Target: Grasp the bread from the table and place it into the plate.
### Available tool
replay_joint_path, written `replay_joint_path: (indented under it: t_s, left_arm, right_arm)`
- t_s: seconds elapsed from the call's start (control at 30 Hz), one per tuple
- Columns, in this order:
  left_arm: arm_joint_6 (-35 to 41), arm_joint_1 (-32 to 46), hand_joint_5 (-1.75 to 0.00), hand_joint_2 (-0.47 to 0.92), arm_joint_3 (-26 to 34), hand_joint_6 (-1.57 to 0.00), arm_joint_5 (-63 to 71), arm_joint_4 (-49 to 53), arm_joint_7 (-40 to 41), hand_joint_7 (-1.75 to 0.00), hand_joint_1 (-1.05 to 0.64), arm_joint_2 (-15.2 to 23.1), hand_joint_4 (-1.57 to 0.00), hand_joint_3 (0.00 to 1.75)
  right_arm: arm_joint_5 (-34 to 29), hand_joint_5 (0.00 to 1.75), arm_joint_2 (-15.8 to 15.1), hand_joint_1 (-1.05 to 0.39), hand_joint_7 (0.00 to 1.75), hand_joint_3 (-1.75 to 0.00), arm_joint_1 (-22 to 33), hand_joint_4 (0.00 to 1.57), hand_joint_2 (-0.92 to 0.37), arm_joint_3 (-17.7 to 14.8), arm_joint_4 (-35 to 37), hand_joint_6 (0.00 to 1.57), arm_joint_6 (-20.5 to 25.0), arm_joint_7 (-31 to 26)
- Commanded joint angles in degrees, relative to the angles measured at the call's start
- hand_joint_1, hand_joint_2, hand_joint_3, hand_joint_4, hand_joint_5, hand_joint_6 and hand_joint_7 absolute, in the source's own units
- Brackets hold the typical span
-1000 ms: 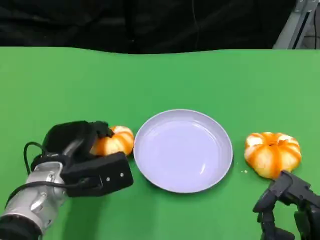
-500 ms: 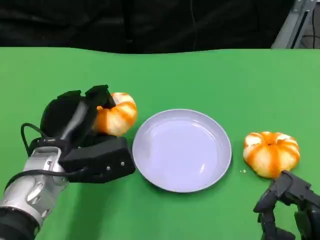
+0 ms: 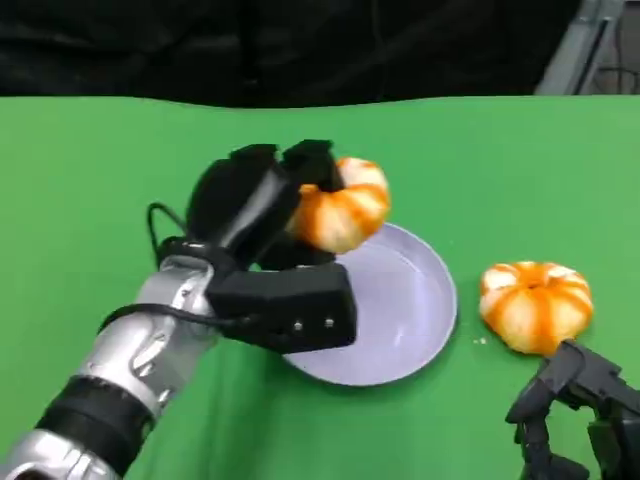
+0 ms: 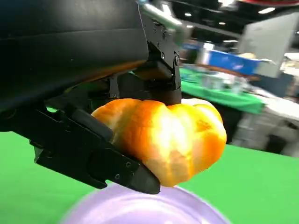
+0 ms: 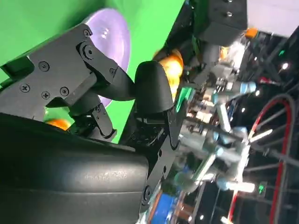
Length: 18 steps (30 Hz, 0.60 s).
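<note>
My left hand (image 3: 262, 205) grips an orange-and-white pumpkin-shaped bread (image 3: 343, 213) and holds it in the air over the far left rim of the lavender plate (image 3: 410, 320). In the left wrist view the same bread (image 4: 170, 140) sits between black fingers (image 4: 100, 158) just above the plate (image 4: 140, 210). A second bread of the same kind (image 3: 535, 303) lies on the green table to the right of the plate. My right hand (image 3: 580, 415) hovers at the near right, just in front of that bread, holding nothing, its fingers apart.
The green table (image 3: 100, 200) spreads wide on all sides, with a dark backdrop beyond its far edge. My silver left forearm (image 3: 130, 370) crosses the near left of the table. The right wrist view shows the plate (image 5: 117, 42) and a bit of bread (image 5: 173, 65).
My left hand has lifted the bread off the table and carried it to the right, from beside the plate to above its far left rim. The right hand has stayed put.
</note>
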Motion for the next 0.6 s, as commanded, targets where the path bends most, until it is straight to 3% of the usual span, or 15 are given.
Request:
replay_joint_path:
  t_s: [0.03, 0.13, 0.23, 0.47, 0.6]
  left_arm:
    - [0.11, -0.08, -1.75, 0.82, 0.51, -0.61, 0.14, 0.68, -0.54, -1.65, -0.02, 1.25, -0.63, 0.32]
    - [0.51, -1.47, -1.72, 0.81, -2.94, -0.71, 1.63, 3.58, -1.35, -1.47, -0.05, -2.50, -0.64, 0.24]
    - [0.36, -1.95, -1.73, 0.82, -3.47, -0.74, 1.93, 4.76, -0.95, -1.42, -0.06, -3.26, -0.65, 0.21]
    - [0.19, -2.14, -1.74, 0.84, -3.42, -0.75, 2.04, 5.22, -0.78, -1.42, -0.06, -3.40, -0.64, 0.17]
    - [-2.03, -3.27, -1.70, 0.86, -6.42, -0.70, 3.25, 13.43, -0.31, -1.52, -0.02, -5.17, -0.67, 0.19]
  right_arm:
    - [-0.04, 1.75, -0.10, -0.13, 1.50, -1.28, 0.12, 0.84, -0.48, -0.30, 0.19, 0.76, 0.09, -0.45]
    - [-2.26, 1.75, 0.73, -0.13, 1.51, -1.26, 0.56, 0.83, -0.49, -0.28, -0.49, 0.76, 0.10, -1.89]
    - [-2.74, 1.75, 0.88, -0.13, 1.52, -1.25, 0.65, 0.83, -0.50, -0.25, -0.65, 0.75, 0.17, -2.26]
    - [-2.91, 1.75, 0.93, -0.13, 1.53, -1.24, 0.67, 0.83, -0.50, -0.24, -0.68, 0.75, 0.20, -2.42]
    - [-3.39, 1.75, 1.73, -0.13, 1.53, -1.24, 1.09, 0.84, -0.50, 0.09, -1.67, 0.75, 0.51, -3.04]
